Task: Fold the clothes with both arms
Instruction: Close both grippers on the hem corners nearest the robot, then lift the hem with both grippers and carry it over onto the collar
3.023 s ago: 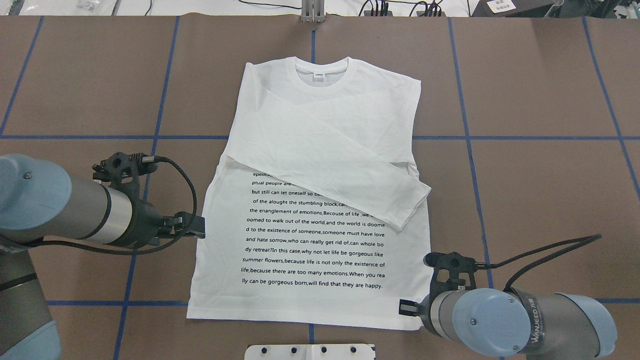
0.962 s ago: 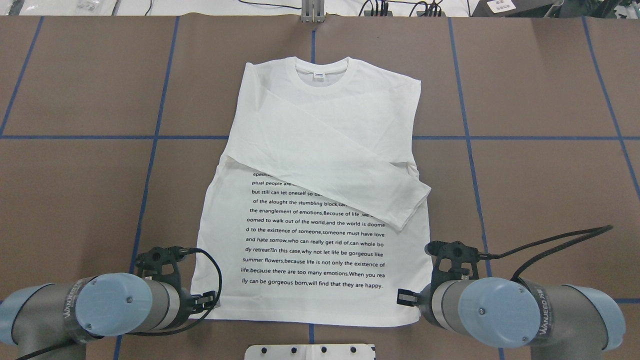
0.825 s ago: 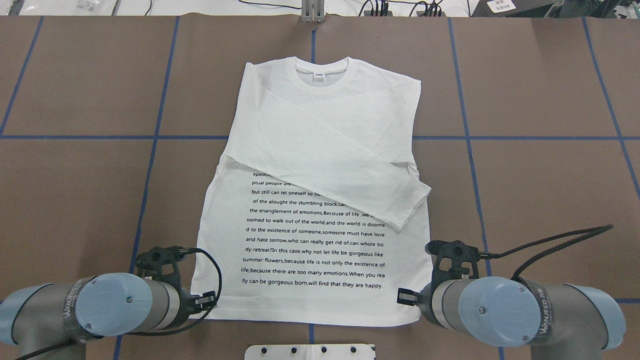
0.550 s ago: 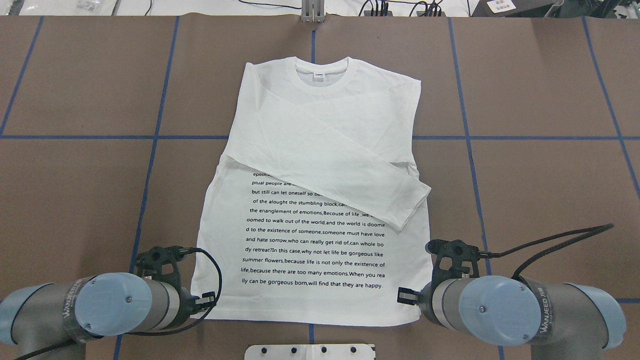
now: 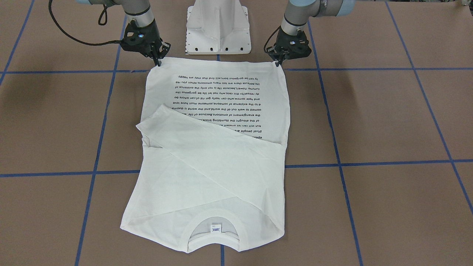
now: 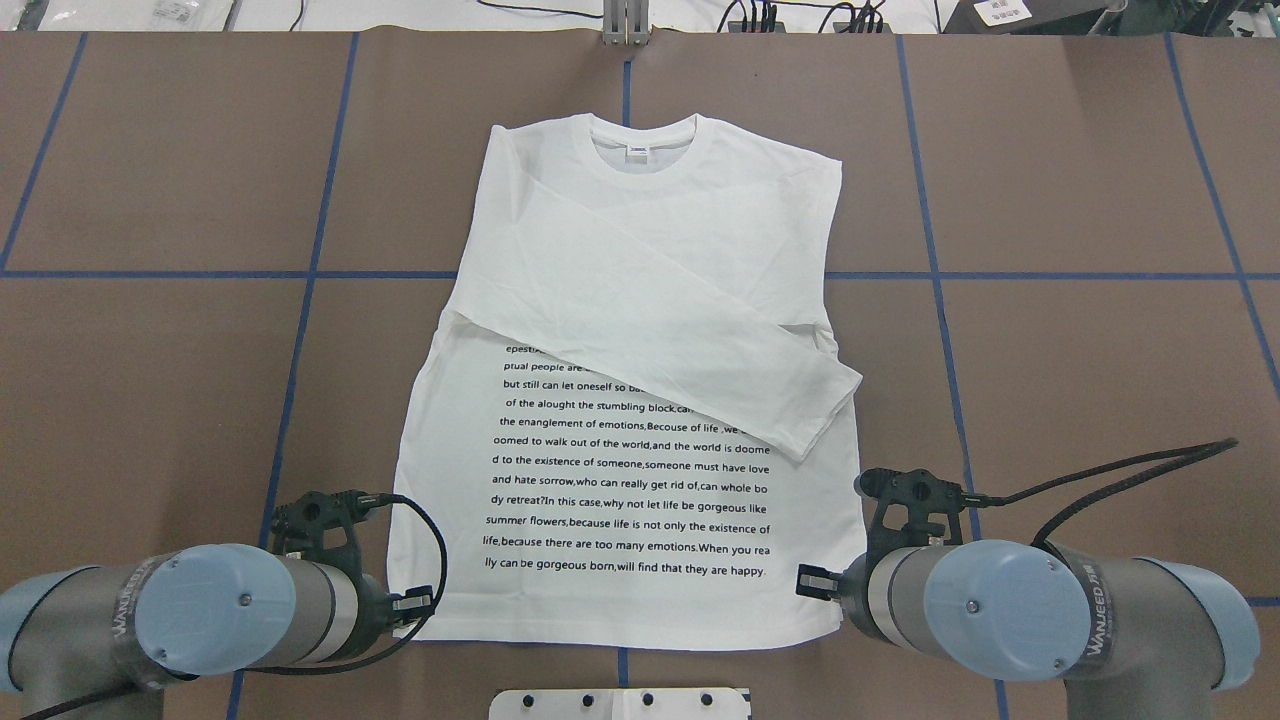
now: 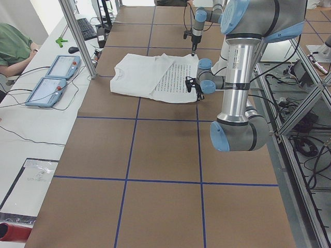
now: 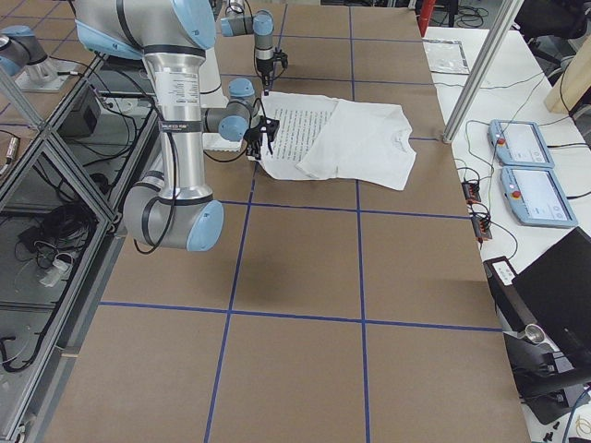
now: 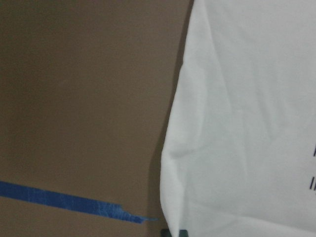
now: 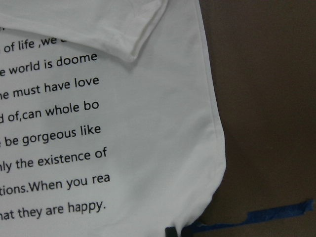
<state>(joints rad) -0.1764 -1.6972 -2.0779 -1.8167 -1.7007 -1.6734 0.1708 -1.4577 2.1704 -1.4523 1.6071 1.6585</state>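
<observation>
overhead exterior view: the white t-shirt (image 6: 620,610) lies flat in the middle of the brown tabletop (image 6: 1100,350), print side up. its collar (image 6: 643,172) points to 12 o'clock and its hem to 6 o'clock, nearest my base. a small neck label (image 6: 637,153) sits inside the collar. one long sleeve (image 6: 690,340) is folded across the chest, running from the 10 o'clock shoulder down toward 4 o'clock. its cuff reaches just past the shirt's 3 o'clock edge, and the sleeve covers part of the top lines of the black text block (image 6: 630,490).

my left arm (image 6: 200,615) comes in at 7 o'clock and my right arm (image 6: 1010,610) at 5 o'clock, both wrists low over the hem corners. in the front-facing view my left fingers (image 5: 278,63) taper to a point on one hem corner and my right fingers (image 5: 159,62) on the other. both pairs look pinched together on the cloth. each wrist camera shows its corner of white fabric running to the bottom edge of the picture, where only a dark sliver of fingertip shows.

blue tape lines (image 6: 150,274) grid the tabletop, and the white pedestal base (image 5: 218,26) stands just beyond the hem.
</observation>
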